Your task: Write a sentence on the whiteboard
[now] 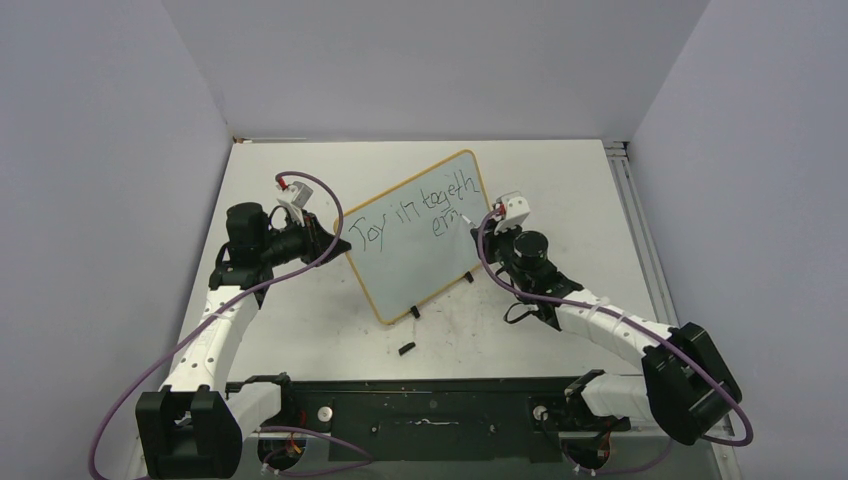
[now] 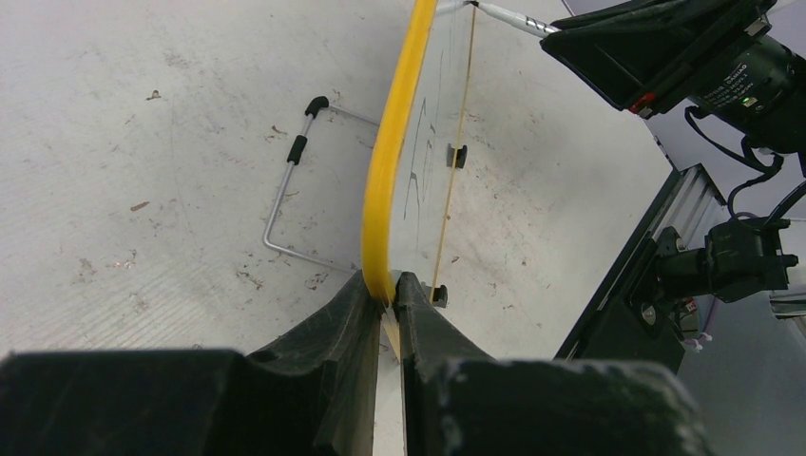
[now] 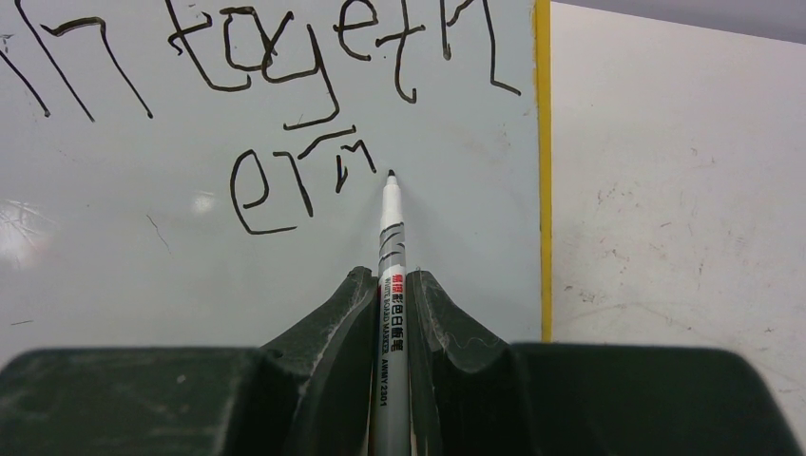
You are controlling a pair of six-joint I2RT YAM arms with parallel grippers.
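The whiteboard (image 1: 415, 250), pale with a thin yellow frame, stands tilted on the table. Black marker writing, the sentence (image 1: 425, 210), reads "Joy in togeth" with "ern" beneath it. My left gripper (image 1: 340, 245) is shut on the board's left edge; in the left wrist view its fingers (image 2: 428, 313) pinch the yellow frame (image 2: 390, 171). My right gripper (image 3: 392, 285) is shut on a white marker (image 3: 391, 237). The marker's black tip sits just right of the "ern" (image 3: 295, 180) on the board surface (image 3: 143, 256).
A small black marker cap (image 1: 405, 349) lies on the table in front of the board. The board's wire stand (image 2: 285, 190) and black clip feet (image 1: 415, 312) rest on the tabletop. A black rail (image 1: 440, 410) runs along the near edge.
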